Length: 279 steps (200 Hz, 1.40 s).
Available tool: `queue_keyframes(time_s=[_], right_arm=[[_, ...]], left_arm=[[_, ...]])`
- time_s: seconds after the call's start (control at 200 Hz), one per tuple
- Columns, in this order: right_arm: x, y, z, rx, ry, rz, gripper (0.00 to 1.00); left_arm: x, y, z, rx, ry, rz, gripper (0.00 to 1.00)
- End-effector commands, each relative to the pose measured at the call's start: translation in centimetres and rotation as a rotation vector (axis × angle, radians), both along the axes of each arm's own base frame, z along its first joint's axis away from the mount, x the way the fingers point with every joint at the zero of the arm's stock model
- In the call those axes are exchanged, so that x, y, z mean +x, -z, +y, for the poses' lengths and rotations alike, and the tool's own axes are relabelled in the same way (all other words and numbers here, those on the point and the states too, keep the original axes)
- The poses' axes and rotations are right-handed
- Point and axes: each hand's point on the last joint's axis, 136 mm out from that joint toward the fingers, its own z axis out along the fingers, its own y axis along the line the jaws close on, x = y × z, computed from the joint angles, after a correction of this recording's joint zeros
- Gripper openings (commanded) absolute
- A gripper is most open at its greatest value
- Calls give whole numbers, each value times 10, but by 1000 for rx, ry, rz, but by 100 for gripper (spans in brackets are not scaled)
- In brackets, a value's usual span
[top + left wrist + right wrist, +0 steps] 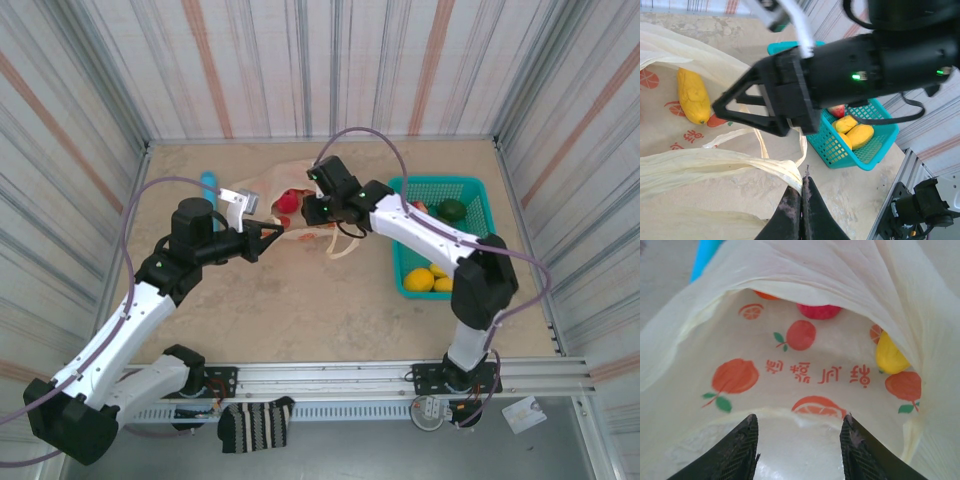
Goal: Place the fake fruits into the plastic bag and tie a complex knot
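Right wrist view: the right gripper (799, 422) hangs with its jaws spread and nothing between them, aimed into the mouth of the plastic bag (805, 375). Ahead of its fingertips, inside the bag, lie a red fruit (819, 311), a yellow fruit (890, 356) off to their right, and a sliver of an orange one. The left gripper (802, 185) is clamped tight on the bag's rim, holding the mouth up just beside the right gripper. Beyond both, the teal basket (872, 159) holds several fake fruits (854, 132), among them a green one (452, 209). Loading looks partway done: at least 3 in, several left. The loop handles (757, 142) lie loose, so the knot is not yet begun.
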Motion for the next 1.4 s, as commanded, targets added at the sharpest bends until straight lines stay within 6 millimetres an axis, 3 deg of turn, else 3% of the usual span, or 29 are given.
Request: queue_keyframes(time_s=[0.0,0.17,0.301,0.486,0.651,0.817,0.877,0.947,1.092,1.202,1.393], right_arm=[[-14,-32,-6,101,-18,-48,46],[-28,-70,-45,153,10,-92,46],[-26,-85,-98,166,117,-102,45],[-23,-82,-188,140,330,-78,44],[-27,-46,-251,38,520,35,48],[-44,-10,-288,12,734,187,58],[-52,1,-291,25,773,258,59],[-57,6,-290,3,758,299,61],[-65,16,-313,-76,865,311,64],[-63,21,-336,-123,964,287,66],[-35,46,-361,-97,1046,295,68]], left_arm=[[0,3,2,8,2,-5,0],[0,4,2,6,5,-2,0],[0,4,2,5,5,-1,0],[0,5,1,5,7,4,0],[-2,6,-1,8,15,10,0],[-3,5,-1,10,14,4,0],[-3,5,-1,10,13,5,0],[-3,5,-1,9,14,6,0],[-4,7,-3,11,20,11,0],[-5,7,-4,12,24,14,0],[-6,4,-7,1,36,14,0]])
